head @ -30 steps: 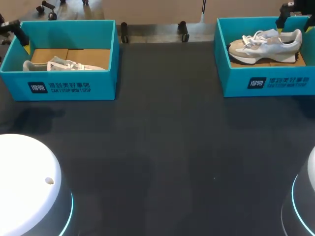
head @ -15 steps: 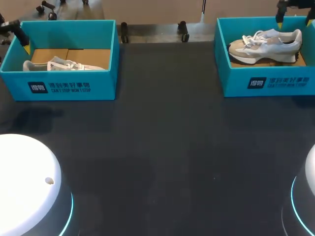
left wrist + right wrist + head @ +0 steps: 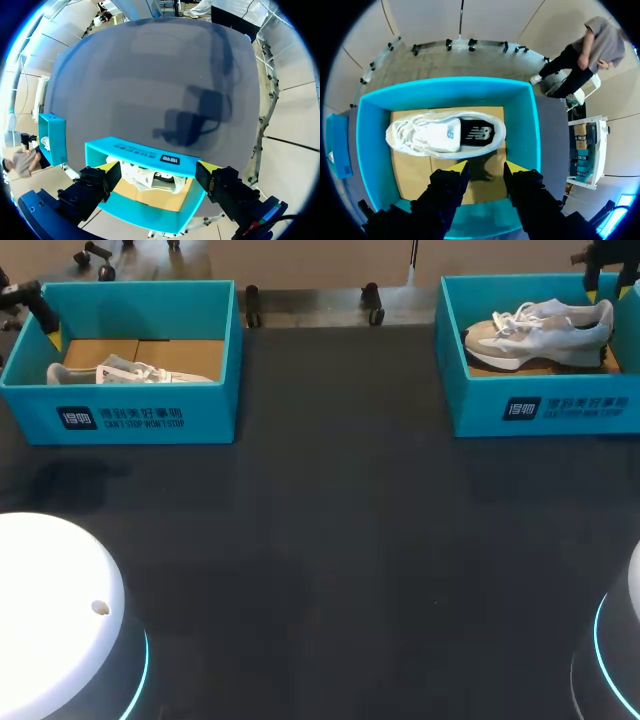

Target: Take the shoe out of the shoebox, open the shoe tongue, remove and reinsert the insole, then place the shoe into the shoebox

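The table [image 3: 340, 540] is a dark, matte sheet. In the head view a teal cardboard box with straight walls sits at each far corner. The left shoebox [image 3: 130, 420] holds a pale sneaker [image 3: 130, 372] on a brown card floor, and the left tool [image 3: 48, 330] hangs by its outer wall. The right shoebox [image 3: 540, 410] holds a white-and-beige shoe [image 3: 540, 330] resting on its sole, laces up, toe towards the table's middle. The right tool [image 3: 610, 290] hangs near the heel.

In the left wrist view the left tool [image 3: 159, 166] is spread wide and grips nothing. The left shoebox [image 3: 140, 150] and the soft white sneaker [image 3: 150, 177] lie beneath it.

In the right wrist view the right tool [image 3: 486, 169] has its tips a little apart and empty, over bare card just beside the shoe [image 3: 430, 135]. A black insole [image 3: 480, 133] shows in the shoe's opening, inside the right shoebox [image 3: 450, 85].
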Action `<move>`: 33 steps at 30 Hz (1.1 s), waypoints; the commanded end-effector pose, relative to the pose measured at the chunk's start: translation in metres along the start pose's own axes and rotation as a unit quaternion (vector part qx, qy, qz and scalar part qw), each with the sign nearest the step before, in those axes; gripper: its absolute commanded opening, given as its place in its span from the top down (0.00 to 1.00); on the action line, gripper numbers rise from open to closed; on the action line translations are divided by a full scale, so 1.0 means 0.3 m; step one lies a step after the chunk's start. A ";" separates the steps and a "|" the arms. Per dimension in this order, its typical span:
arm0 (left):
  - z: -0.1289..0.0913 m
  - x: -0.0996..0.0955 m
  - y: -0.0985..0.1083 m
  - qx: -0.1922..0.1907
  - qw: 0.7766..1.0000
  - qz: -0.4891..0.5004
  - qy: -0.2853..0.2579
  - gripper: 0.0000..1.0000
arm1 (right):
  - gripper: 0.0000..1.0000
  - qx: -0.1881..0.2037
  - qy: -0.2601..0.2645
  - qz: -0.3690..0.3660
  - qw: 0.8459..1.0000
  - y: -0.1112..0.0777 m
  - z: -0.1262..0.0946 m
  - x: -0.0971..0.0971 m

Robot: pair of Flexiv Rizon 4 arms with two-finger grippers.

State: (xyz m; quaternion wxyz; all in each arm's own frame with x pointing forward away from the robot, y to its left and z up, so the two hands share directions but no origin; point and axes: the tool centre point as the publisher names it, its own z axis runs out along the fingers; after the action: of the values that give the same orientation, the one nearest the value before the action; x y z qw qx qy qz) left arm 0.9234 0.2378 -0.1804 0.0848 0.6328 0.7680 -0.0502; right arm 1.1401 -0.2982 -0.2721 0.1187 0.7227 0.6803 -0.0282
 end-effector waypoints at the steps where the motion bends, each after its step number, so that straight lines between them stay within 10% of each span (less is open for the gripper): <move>1: 0.000 0.001 -0.006 -0.003 1.000 0.000 0.001 0.00 | 0.56 0.031 -0.004 0.000 1.000 0.050 0.051 0.005; 33: 0.000 0.001 -0.006 -0.003 1.000 0.000 0.001 0.00 | 0.38 0.026 -0.027 0.059 0.998 0.124 0.246 -0.077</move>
State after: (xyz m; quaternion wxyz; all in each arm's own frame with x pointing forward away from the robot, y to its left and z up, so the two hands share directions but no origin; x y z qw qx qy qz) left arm 0.9234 0.2378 -0.1804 0.0848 0.6328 0.7680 -0.0502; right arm 1.1728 -0.3356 -0.3254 0.1273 0.7631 0.6315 -0.0524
